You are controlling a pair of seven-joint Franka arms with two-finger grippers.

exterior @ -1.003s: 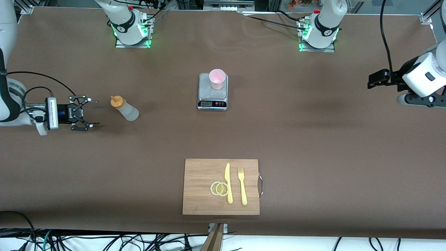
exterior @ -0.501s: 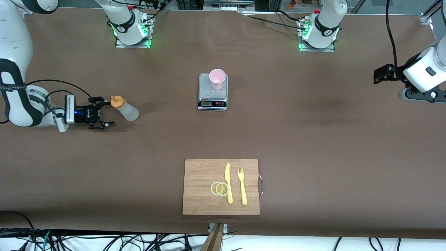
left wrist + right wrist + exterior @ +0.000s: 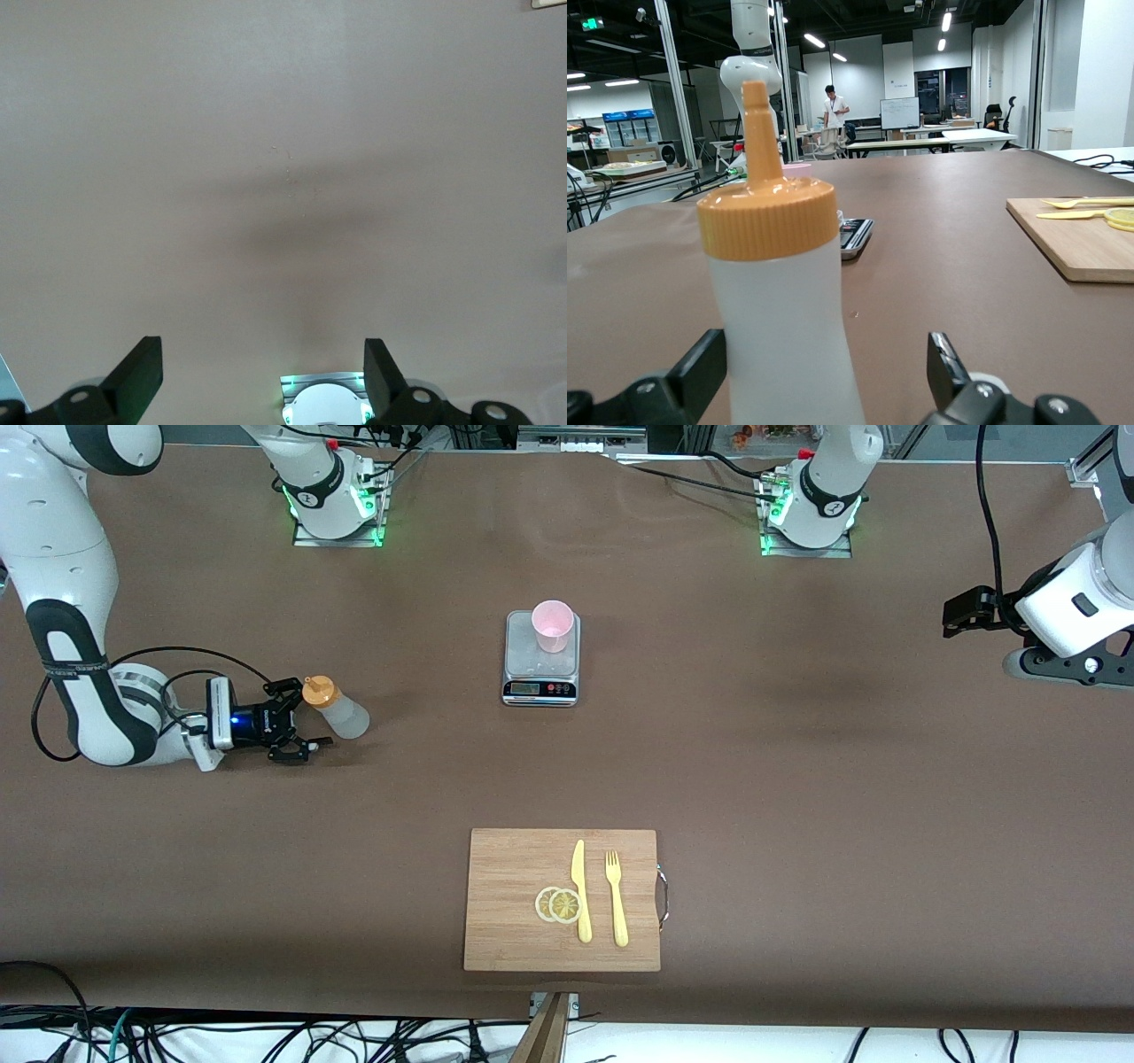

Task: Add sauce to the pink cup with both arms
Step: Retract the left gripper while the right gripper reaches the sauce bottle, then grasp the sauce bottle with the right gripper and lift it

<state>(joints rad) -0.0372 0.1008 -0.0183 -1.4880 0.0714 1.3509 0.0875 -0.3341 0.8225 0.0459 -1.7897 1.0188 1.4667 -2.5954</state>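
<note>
On brown table: translucent sauce (image 3: 335, 708).

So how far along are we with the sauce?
Nothing poured yet. The right gripper is open around the upright sauce bottle, not closed on it. The cup sits on the scale. The left gripper waits, open, over bare table. Grasp, carry and squeeze remain.

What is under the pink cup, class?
A small grey kitchen scale with a display and buttons is under the pink cup. The cup covers part of the weighing plate, and the cup's contents cannot be seen.
</note>
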